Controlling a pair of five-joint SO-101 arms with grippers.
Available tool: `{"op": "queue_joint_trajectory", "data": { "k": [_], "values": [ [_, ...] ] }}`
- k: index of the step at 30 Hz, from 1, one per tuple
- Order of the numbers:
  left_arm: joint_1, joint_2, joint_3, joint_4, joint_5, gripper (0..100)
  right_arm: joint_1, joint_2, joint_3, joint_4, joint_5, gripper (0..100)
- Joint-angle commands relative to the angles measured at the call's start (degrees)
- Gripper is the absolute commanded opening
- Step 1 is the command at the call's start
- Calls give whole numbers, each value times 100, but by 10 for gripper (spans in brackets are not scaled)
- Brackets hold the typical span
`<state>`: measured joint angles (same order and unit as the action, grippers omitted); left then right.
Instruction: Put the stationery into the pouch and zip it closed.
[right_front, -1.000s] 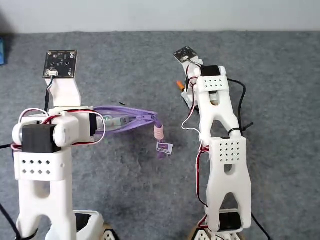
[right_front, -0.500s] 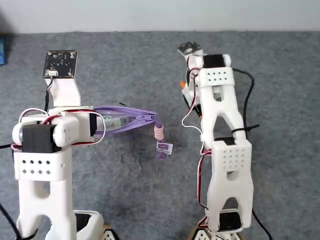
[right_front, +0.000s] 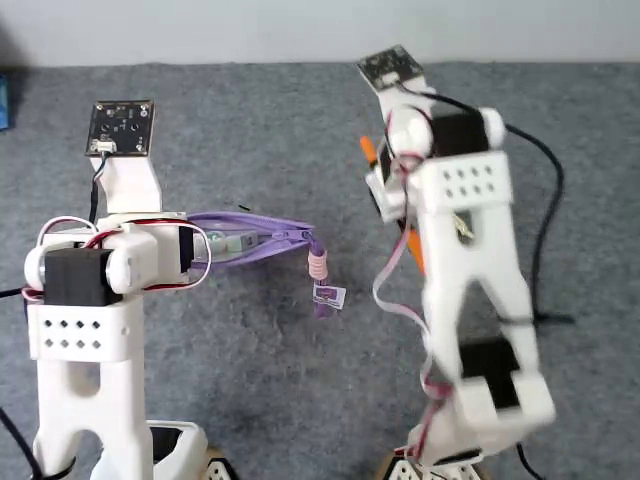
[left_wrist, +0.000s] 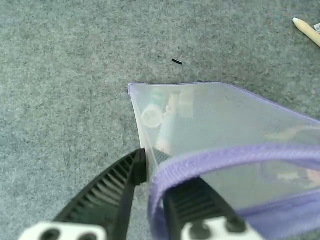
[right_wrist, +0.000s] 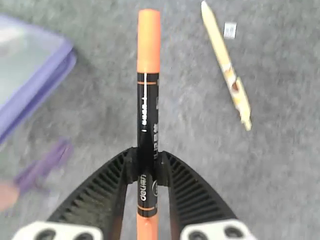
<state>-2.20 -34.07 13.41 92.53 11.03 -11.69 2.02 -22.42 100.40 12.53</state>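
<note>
left gripper (left_wrist: 152, 172) pinching pouch (left_wrist: 215, 120), right gripper (right_wrist: 148, 157) clamping marker (right_wrist: 148, 100), pencil (right_wrist: 224, 60) beyond

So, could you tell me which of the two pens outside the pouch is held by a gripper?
The orange-and-black marker, clamped in the right gripper. The pale yellow pen lies loose on the grey table, and nothing is gripping it.

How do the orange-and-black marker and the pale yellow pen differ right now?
The marker is clamped in the right gripper; the pale yellow pen lies loose on the grey carpet. The marker has a black barrel and a blunt orange cap; the pale yellow pen is mostly one pale colour with a tapered tip. Both are long, slim and outside the purple pouch.
</note>
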Motion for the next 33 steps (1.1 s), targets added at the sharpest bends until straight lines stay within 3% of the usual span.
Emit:
{"op": "queue_joint_trajectory", "data": {
  "k": [1,11,21,27,33],
  "values": [
    [18,-9,-198,-149,62,12,-224,-1613,932,224,-360,8],
    [35,-9,-189,-149,97,12,-1138,-4321,2927,-743,-1424,8],
    [35,-9,-189,-149,299,12,-2273,-6343,4695,-4110,-2198,8],
    [35,-9,-189,-149,299,12,-2633,-6466,5169,-6141,-2207,8],
    [35,-9,-189,-149,299,12,-3064,-6334,5679,-7187,-2242,8]
  ]
}}
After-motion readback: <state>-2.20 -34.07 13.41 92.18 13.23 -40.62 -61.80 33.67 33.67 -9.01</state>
